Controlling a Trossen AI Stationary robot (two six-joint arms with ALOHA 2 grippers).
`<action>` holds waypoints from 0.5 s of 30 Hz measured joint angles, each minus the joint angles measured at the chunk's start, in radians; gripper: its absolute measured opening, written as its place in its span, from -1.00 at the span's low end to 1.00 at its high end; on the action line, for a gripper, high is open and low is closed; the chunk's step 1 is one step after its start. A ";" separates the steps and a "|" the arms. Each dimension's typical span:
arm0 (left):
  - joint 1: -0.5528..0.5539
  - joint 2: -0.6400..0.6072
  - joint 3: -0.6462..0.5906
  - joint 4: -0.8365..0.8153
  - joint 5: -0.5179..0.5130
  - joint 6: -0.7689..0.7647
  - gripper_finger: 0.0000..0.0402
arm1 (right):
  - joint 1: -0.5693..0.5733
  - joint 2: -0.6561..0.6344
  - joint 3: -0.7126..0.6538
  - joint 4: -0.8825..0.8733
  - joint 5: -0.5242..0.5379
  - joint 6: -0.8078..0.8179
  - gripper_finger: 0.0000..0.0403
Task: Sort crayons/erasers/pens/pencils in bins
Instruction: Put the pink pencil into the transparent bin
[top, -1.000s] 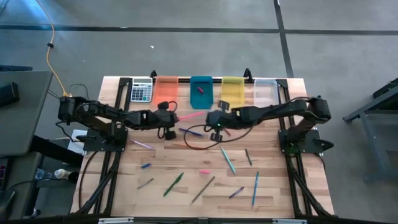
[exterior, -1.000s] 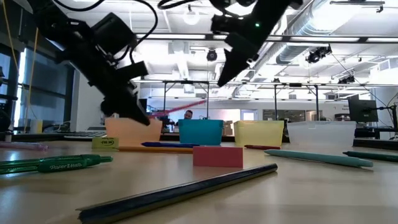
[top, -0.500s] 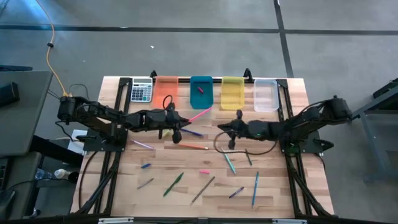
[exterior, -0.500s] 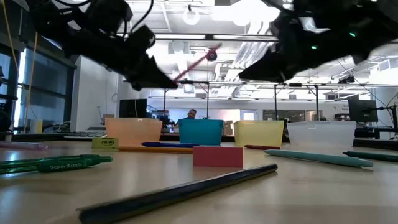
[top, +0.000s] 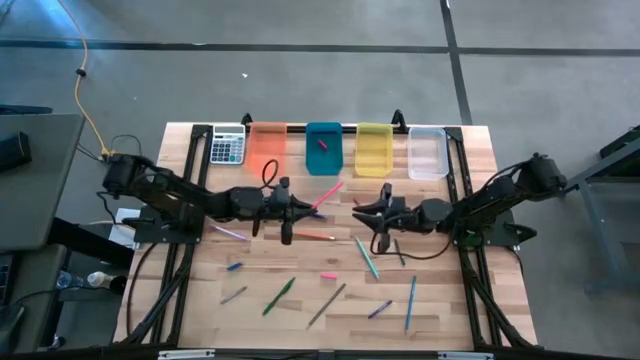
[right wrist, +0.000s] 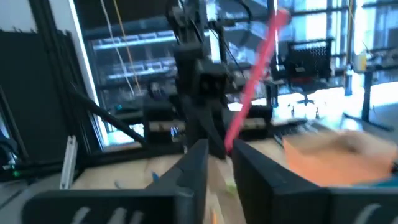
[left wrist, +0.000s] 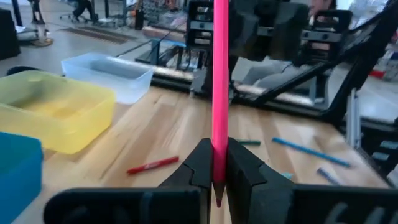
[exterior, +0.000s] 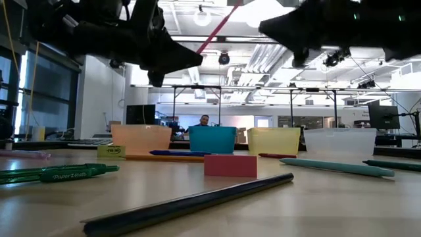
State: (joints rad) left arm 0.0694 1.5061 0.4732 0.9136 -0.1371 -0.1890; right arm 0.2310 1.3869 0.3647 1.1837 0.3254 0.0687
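**Four bins waiting, one pink stick held in the air**

Four bins stand in a row at the far edge of the table: the orange bin, the teal bin, the yellow bin and the clear bin; the teal one already holds a small pink piece, and most of the pens, pencils and stubby erasers lie scattered over the near half of the boards, among them a green pen and a pink eraser.

The left gripper hangs over the middle of the table, in front of the orange and teal bins; its fingers are clamped tight on the lower end of a long pink stick, which stands up between them and slants toward the teal bin in the overhead view.

The right gripper faces it from close by, over the table in front of the yellow bin; its fingers stand a little apart and hold nothing.

The grip sits right at the stick's tip, so the risk, as I judge it, is that the long free end swings or slips while being carried; a tilted release could land it across a bin's rim or in the wrong bin; the two grippers are also near enough to knock together.
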 joint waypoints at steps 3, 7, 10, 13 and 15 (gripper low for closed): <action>-0.007 0.011 0.000 0.018 0.001 -0.026 -0.98 | 0.017 0.000 0.062 -0.021 0.016 -0.028 -0.48; -0.019 0.010 0.000 0.034 0.002 -0.025 -0.98 | 0.019 0.000 0.139 -0.064 0.049 -0.036 -0.29; -0.030 0.010 0.000 0.062 0.002 -0.012 -0.98 | 0.010 0.000 0.187 -0.127 0.053 -0.035 -0.19; -0.037 0.010 0.000 0.077 0.005 -0.010 -0.98 | -0.004 0.000 0.227 -0.184 0.053 -0.022 -0.14; -0.040 0.010 0.000 0.078 0.005 -0.010 -0.98 | -0.011 0.000 0.245 -0.203 0.060 -0.019 -0.12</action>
State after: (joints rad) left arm 0.0296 1.5166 0.4736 0.9916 -0.1318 -0.1989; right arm 0.2203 1.3869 0.6097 0.9806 0.3857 0.0496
